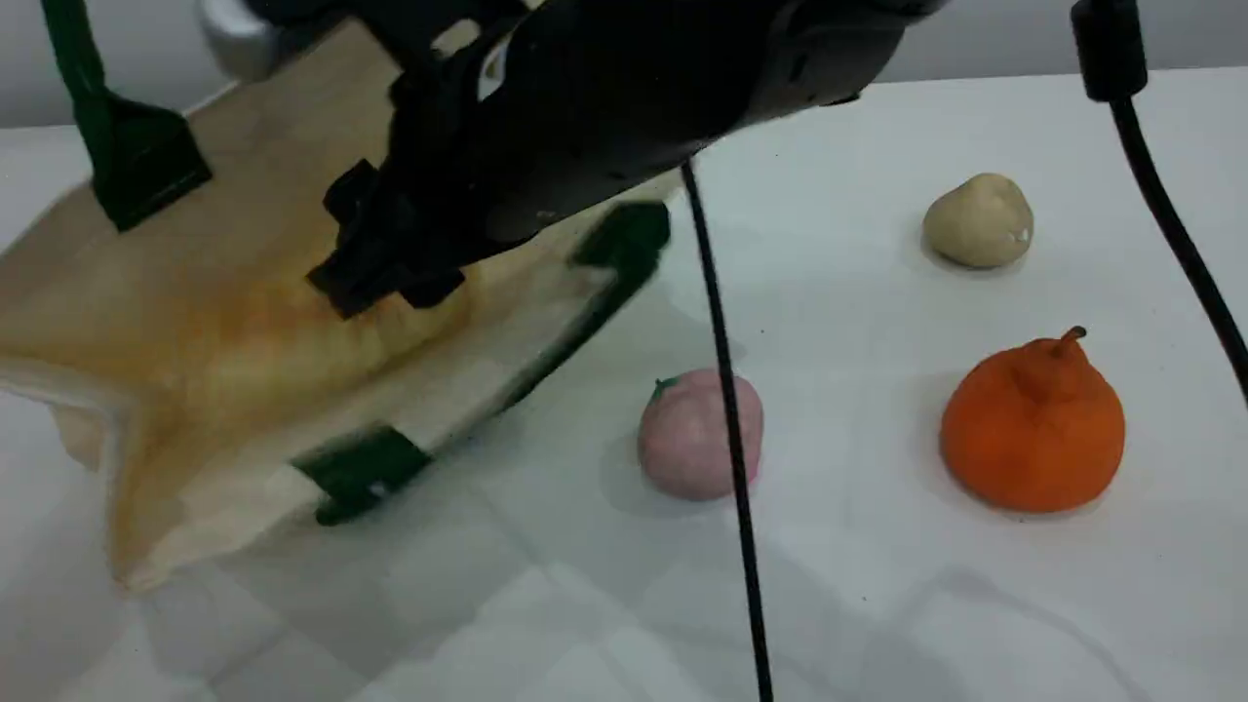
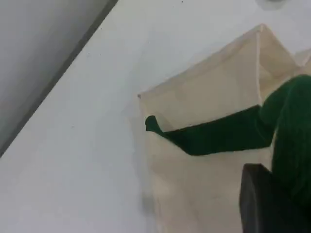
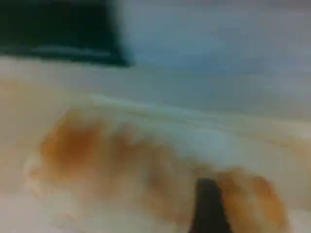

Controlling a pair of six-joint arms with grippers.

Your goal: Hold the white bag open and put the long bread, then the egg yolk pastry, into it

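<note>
One loaf, the long bread (image 3: pixel 146 170), lies inside the white bag (image 1: pixel 244 322), blurred under our right gripper (image 1: pixel 385 278); whether its jaws are apart we cannot tell. Our left gripper (image 2: pixel 265 204) is closed on the green handle (image 2: pixel 218 136). The egg yolk pastry (image 1: pixel 978 220) waits on the table (image 1: pixel 877 604). If the handle slips, the bag mouth may collapse and block the pastry.

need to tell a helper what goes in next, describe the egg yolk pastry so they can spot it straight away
Start at the white bag on the table's left, then look across to the three loose foods on the right. The egg yolk pastry is the farthest one: small, matte beige, unlike the pink ball and orange stemmed fruit.
</note>
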